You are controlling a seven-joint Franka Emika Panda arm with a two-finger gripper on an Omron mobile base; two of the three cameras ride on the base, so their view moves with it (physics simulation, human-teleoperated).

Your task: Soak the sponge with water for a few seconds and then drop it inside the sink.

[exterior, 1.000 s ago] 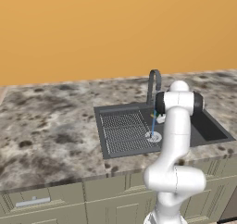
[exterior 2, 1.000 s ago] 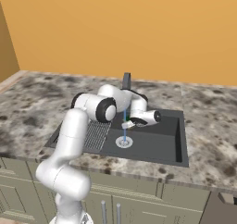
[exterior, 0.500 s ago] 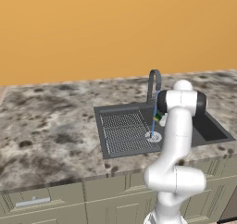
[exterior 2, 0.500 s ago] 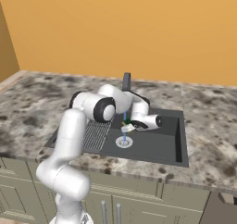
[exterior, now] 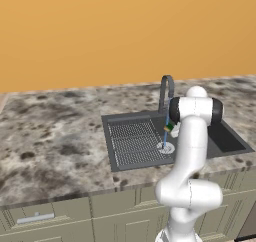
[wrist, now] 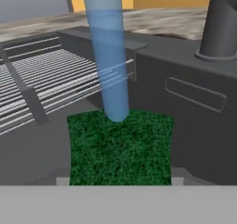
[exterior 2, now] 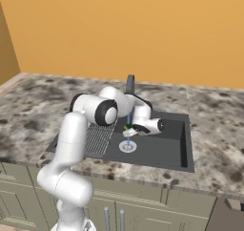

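Granite tabletop [exterior: 55, 131], sink [exterior: 137, 158]: my hand [exterior 2: 128, 132] pinches the sponge [wrist: 120, 146] under the water [wrist: 109, 56].

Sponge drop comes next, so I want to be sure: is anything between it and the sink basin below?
Nothing visible. The hand holds the sponge under the water, directly over the sink basin near its drain.
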